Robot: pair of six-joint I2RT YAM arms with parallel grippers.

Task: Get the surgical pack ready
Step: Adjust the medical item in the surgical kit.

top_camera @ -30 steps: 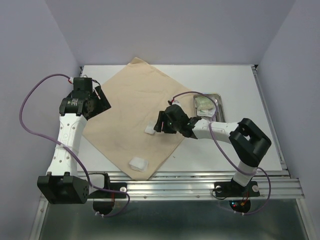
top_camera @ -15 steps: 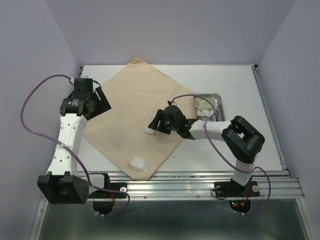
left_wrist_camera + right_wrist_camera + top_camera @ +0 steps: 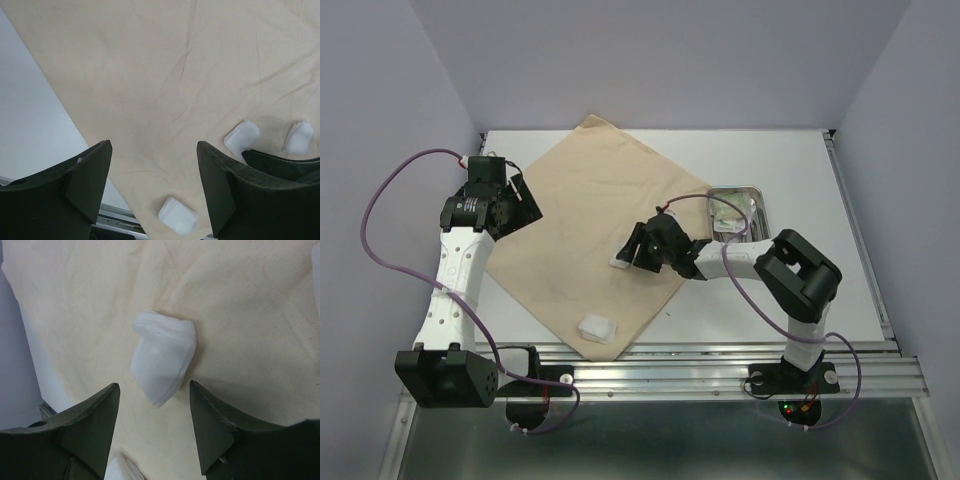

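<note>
The beige cloth lies spread like a diamond on the white table. A white gauze pad lies on it, just left of my open right gripper. In the right wrist view this pad lies just ahead of the open, empty fingertips. A second pad lies near the cloth's front corner. The left wrist view shows three pads. My left gripper hovers open and empty over the cloth's left edge. The steel tray holds pale items; scissors and forceps cannot be made out.
The tray stands on bare table right of the cloth. A metal rail runs along the table's near edge. Purple walls close in the left, back and right sides.
My right gripper has moved left over the cloth, up to the gauze pad. The left arm has not moved.
</note>
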